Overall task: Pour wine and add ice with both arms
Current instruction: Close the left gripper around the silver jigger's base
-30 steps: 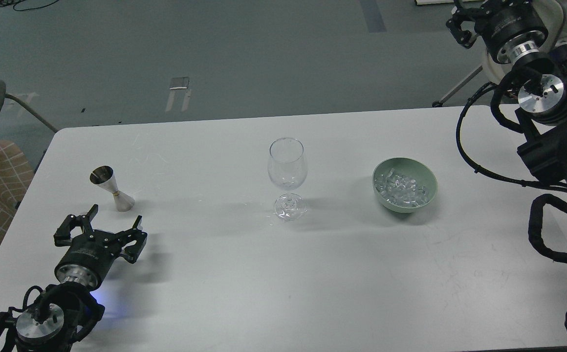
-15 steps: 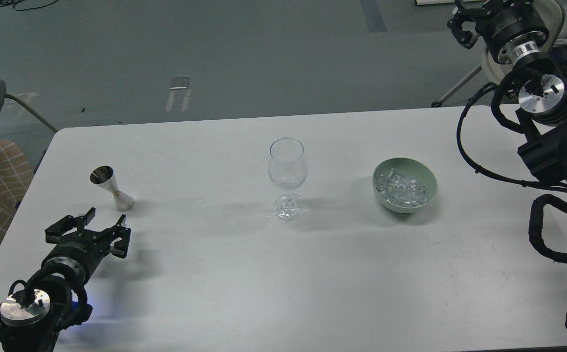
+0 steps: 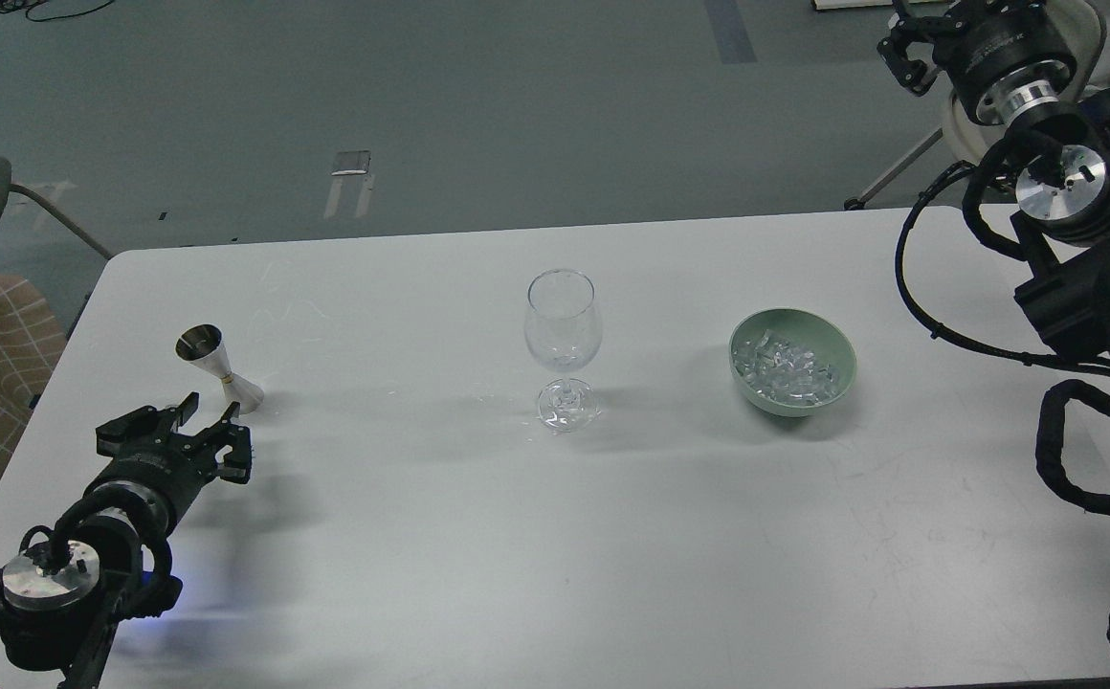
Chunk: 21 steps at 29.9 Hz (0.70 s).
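- My left arm [image 3: 77, 565] comes in at 7 o'clock, low over the white table [image 3: 478, 565].
- My left gripper [image 3: 193, 429] has its 2 fingers partly open, nothing between them, tips just short of the jigger.
- Steel jigger [image 3: 218, 368] stands upright at 9 o'clock, just past the left gripper, apart from it. Can't see any wine in it from here.
- Wine glass [image 3: 563, 344] upright at table centre, well apart from both grippers; bowl looks clear, can't tell if liquid is inside.
- Green bowl [image 3: 837, 354] at 3 o'clock of the glass, near it, not touching.
- Ice [image 3: 789, 371] heaped inside the green bowl.
- My right arm [image 3: 1091, 287] runs up the right edge.
- My right gripper [image 3: 909, 48] at 1 o'clock, high, beyond the table's far edge; seen dark and partly cropped, can't tell if spread or closed.
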Each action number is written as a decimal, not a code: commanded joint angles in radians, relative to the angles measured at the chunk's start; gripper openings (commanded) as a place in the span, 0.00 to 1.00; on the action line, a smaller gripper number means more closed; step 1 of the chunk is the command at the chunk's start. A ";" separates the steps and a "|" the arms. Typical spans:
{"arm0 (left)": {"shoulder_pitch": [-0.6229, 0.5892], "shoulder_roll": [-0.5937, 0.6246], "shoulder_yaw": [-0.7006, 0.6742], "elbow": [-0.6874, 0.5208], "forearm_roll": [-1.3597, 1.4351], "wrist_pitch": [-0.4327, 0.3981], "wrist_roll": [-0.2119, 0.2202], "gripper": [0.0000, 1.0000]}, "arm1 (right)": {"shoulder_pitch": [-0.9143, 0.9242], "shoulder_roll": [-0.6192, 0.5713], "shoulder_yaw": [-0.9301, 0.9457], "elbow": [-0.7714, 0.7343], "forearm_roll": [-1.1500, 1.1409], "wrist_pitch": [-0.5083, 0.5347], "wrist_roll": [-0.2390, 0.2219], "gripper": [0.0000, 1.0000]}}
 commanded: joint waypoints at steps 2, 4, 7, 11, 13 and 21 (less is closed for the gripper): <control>-0.037 0.000 0.001 0.043 0.001 0.002 0.000 0.41 | -0.002 0.000 0.000 0.000 0.000 -0.001 0.000 1.00; -0.060 -0.003 0.001 0.067 0.001 0.002 0.002 0.41 | -0.007 0.000 0.000 0.000 0.000 -0.008 0.001 1.00; -0.088 -0.006 0.001 0.089 0.001 0.005 0.002 0.41 | -0.013 0.001 0.000 0.000 0.000 -0.012 0.001 1.00; -0.111 -0.006 0.003 0.129 0.001 0.002 0.007 0.41 | -0.011 0.000 0.002 0.000 0.000 -0.012 0.001 1.00; -0.116 -0.006 0.001 0.137 0.001 0.002 0.014 0.41 | -0.010 0.000 0.002 0.000 0.000 -0.012 0.001 1.00; -0.137 -0.011 0.006 0.160 0.003 0.002 0.016 0.41 | -0.013 -0.002 0.002 0.000 0.000 -0.012 0.001 1.00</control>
